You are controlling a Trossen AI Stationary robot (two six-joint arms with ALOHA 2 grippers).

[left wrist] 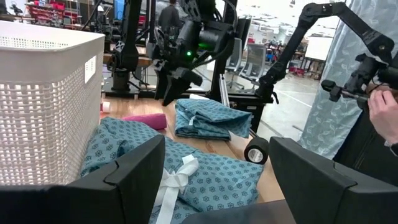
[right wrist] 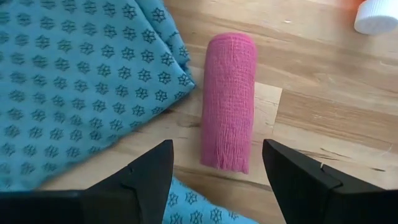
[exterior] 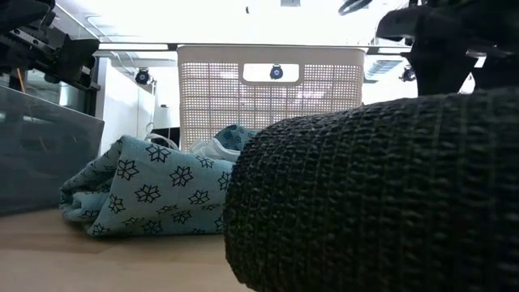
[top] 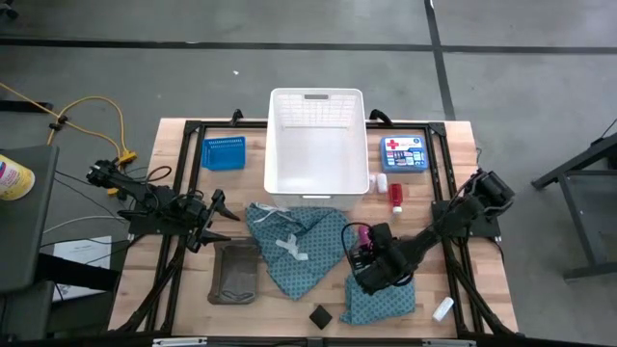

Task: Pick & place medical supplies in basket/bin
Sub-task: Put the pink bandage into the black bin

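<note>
A pink cylinder (right wrist: pixel 228 102) lies on its side on the wooden table, next to the edge of a large teal dotted cloth (top: pixel 289 241) with white ties. My right gripper (right wrist: pixel 217 174) is open just above the cylinder's near end (top: pixel 363 234), one finger on either side, touching nothing. A second teal cloth (top: pixel 381 299) lies folded under the right arm. My left gripper (top: pixel 217 220) is open and empty at the table's left, facing the large cloth (left wrist: pixel 205 174). A black bandage roll and a small white tube (top: pixel 442 308) lie near the front edge.
A large white slotted basket (top: pixel 316 145) stands at the far middle, with a small blue mesh basket (top: pixel 223 152) to its left. A grey tray (top: pixel 234 272) lies front left. A blue red-cross box (top: pixel 403 152) and red-and-white pieces (top: pixel 395 193) lie far right. A person's hand (left wrist: pixel 382 106) shows beyond the table.
</note>
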